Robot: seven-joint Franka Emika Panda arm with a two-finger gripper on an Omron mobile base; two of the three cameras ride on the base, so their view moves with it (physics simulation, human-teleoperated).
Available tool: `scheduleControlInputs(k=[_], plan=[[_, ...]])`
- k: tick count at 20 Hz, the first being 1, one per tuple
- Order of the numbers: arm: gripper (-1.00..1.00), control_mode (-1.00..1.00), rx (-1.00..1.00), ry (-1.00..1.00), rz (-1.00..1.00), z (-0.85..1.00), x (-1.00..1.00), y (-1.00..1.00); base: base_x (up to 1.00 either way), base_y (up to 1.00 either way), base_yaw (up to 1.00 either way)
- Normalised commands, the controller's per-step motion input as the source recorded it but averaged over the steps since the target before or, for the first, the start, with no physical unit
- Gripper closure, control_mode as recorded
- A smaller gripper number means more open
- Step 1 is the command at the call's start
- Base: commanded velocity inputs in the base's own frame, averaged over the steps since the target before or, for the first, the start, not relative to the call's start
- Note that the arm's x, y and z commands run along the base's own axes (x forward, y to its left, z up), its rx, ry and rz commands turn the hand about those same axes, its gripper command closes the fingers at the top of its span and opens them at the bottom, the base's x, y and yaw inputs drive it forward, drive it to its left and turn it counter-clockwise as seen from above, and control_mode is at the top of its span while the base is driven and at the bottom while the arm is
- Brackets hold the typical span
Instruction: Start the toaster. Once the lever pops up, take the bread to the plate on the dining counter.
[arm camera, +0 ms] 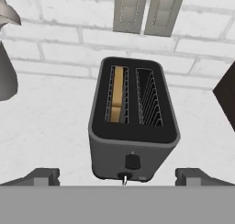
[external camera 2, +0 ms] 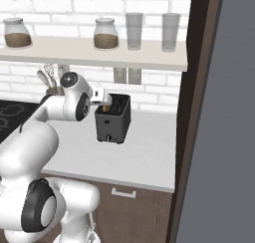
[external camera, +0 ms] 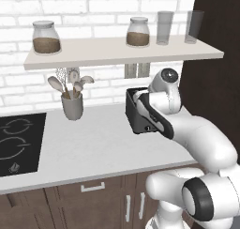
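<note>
The dark grey two-slot toaster (arm camera: 133,126) stands on the white worktop against the brick wall, also seen as the toaster (external camera 2: 114,118) and, half behind my arm, the toaster (external camera: 136,115). The tan bread (arm camera: 118,99) sits down in its left slot. A round knob (arm camera: 132,161) and a small lever (arm camera: 124,177) show low on its front. My gripper (arm camera: 118,178) hovers open just in front of and above the toaster, its fingertips (arm camera: 43,176) spread wider than the toaster with nothing between them. The plate and the dining counter are out of view.
A grey utensil cup (external camera: 72,106) with spoons stands left of the toaster, beyond it a black hob (external camera: 18,141). A shelf (external camera: 117,54) with jars and glasses hangs above. A tall dark cabinet wall (external camera 2: 199,112) closes the right side. Wall outlets (arm camera: 144,9) sit behind the toaster.
</note>
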Motion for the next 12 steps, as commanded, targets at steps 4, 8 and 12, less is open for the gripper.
scheduleControlInputs(k=[4,8,12], plan=[[-1.0,-1.0,0.0,0.0,-0.02,-0.07,0.3,0.0,0.0,0.0,0.0],[-1.0,-1.0,0.01,0.02,-0.01,-0.01,0.41,0.0,0.0,0.0,0.0],[-1.0,-1.0,0.01,0.12,0.0,-0.01,0.44,0.0,0.0,0.0,0.0]])
